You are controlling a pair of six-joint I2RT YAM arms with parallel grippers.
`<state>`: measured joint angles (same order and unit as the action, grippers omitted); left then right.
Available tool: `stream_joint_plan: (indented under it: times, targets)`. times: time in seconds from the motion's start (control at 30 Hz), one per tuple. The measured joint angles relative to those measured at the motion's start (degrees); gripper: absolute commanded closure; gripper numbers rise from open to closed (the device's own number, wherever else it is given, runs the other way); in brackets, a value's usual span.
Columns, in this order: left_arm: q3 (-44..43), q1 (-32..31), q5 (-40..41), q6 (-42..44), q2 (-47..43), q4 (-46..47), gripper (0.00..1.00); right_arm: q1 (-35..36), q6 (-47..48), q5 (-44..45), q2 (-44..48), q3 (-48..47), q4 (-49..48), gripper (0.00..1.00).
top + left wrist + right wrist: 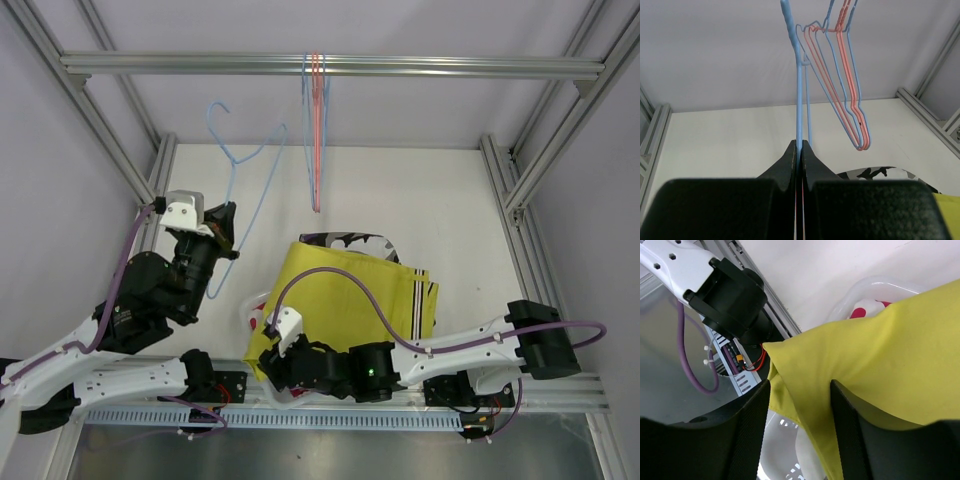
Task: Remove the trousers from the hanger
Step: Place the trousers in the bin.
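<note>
The mustard yellow shorts [880, 355] were draped over the basket [890, 285], with a fold between the right gripper's [800, 385] parted jaws, where it could be dragged off on retreat. The blue hanger [799, 100] was pinched in the left gripper's [800, 150] shut jaws.

The white table [420, 190] carries one heap of cloth near its middle. Yellow shorts [340, 290] lie on top, spread flat, with a striped band along their right edge. Camouflage shorts [345, 240] peek out from under their far edge. At the near edge a clear basket [880, 287] sits partly under the yellow corner. Something red and white [860, 312] shows inside it, probably more cloth. Above, a rail [450, 66] carries pink and blue hangers [315, 150].
</note>
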<state>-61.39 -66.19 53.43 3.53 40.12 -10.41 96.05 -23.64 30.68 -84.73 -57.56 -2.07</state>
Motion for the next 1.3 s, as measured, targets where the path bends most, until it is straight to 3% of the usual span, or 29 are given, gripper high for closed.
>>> stream_joint_plan:
  times: [0.27, 0.57, 0.7, 0.87, 0.97, 1.2, 1.3]
  targets:
    - [0.04, 0.00, -0.26, -0.52, 0.00, -0.11, 0.99, 0.11, -1.36, -1.01, -2.71, 0.04, -2.69, 0.50]
    - [0.15, 0.00, -1.07, -0.55, 0.00, -0.48, 0.98, 0.22, -3.80, -1.36, -6.29, 1.07, -5.62, 0.41]
    - [0.20, 0.00, -1.22, -0.57, 0.02, -0.48, 0.98, 0.76, -3.72, -1.27, -3.74, 0.79, -2.43, 0.34]
    - [0.20, 0.00, -1.33, -0.59, 0.24, -0.55, 0.98, 1.68, -3.13, -0.26, 4.11, -0.92, 5.92, 0.32]
    - [0.20, 0.00, -1.36, -0.59, 0.48, -0.81, 0.98, 1.73, -2.60, 1.81, 9.53, -1.77, 9.16, 0.37]
    - [0.20, 0.00, -1.46, -0.59, 1.01, -0.92, 0.98, 1.18, -1.70, 8.11, 18.84, -1.84, 14.95, 0.86]
    - [0.22, 0.00, -1.57, -0.59, 1.11, -0.92, 0.98, -0.37, -2.47, 9.40, 20.15, -1.31, 16.96, 0.93]
